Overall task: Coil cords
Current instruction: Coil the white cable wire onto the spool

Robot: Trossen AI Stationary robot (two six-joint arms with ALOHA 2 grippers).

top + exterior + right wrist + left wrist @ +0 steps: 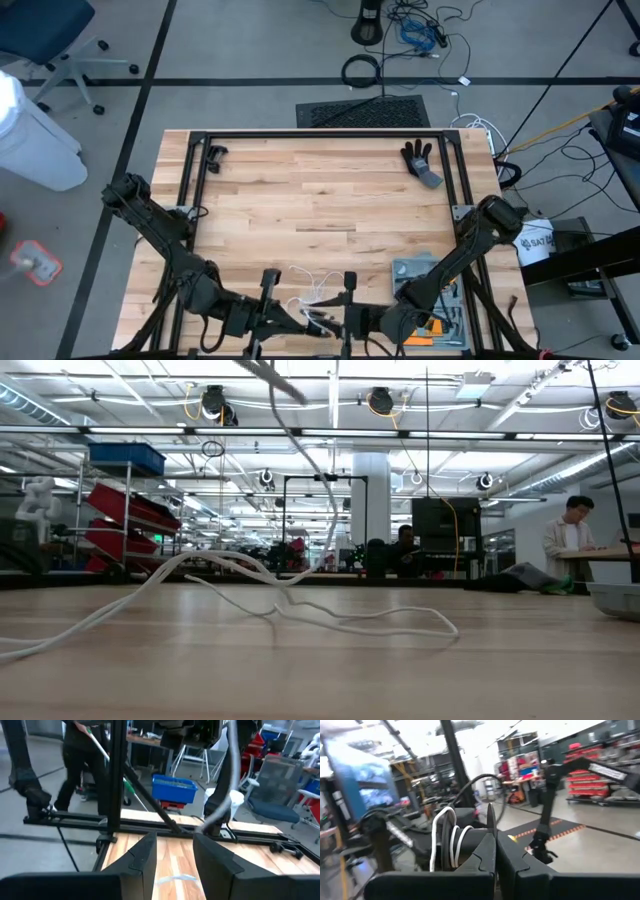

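Cord point(300, 605) hangs down onto table point(320, 200) (both grippers near).

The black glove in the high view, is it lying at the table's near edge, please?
No, the glove lies at the far edge.

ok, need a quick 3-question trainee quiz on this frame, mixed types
1. True or false: the left claw is shut.
2. Which lies near the table's far right corner: A) glove B) mug C) book?
3. Fill in: the cord hangs down at the table's ____ edge, between the arms.

Key: 1 true. 2 A. 3 near. The right claw stands open, holding nothing.
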